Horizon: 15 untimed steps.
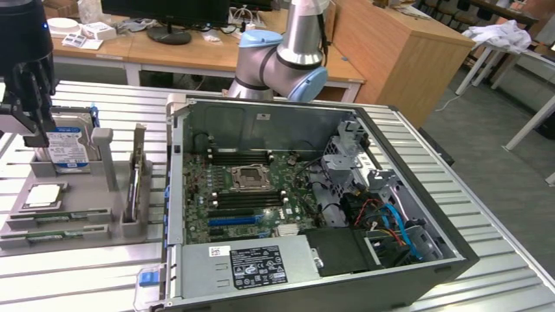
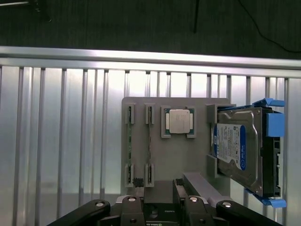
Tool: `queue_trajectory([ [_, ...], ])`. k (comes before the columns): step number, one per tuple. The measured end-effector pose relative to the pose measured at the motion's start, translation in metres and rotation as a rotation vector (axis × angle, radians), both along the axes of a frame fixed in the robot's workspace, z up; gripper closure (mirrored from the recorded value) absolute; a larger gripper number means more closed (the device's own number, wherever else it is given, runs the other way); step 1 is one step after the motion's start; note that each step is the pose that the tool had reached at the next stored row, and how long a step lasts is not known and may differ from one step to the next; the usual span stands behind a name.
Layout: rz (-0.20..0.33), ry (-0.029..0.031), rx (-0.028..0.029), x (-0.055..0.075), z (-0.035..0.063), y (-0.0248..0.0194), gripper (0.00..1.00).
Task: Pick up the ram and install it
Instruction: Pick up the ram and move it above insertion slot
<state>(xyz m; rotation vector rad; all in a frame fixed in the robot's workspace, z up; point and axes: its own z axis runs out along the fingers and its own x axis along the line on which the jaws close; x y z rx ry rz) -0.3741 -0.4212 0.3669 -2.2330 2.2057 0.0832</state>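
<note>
Fingers spread wide, nothing between them. Your gripper hung high above the grey holder, with the hard drive at the holder's far end. The ram sat on edge in its slots at the holder's other end. A second stick stood just beside it, and the processor lay between the sticks and the drive.

Risks, as I judged them:
- The sticks were thin and close together. A wide finger could have caught the neighbour or a slot post and tipped the ram.
- The drive stood tall. A sideways sweep could have clipped it.

Room: you had bare ribbed table open on the holder's near side. Toward the computer case, an upright card and the case wall stood between. Inside, cables crowded the exterior view's right.
</note>
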Motion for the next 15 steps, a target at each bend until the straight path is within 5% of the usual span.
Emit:
queue_trajectory([
  [15,0.0,-0.0001,0.0,0.0,-0.0108,0.0,0.63],
])
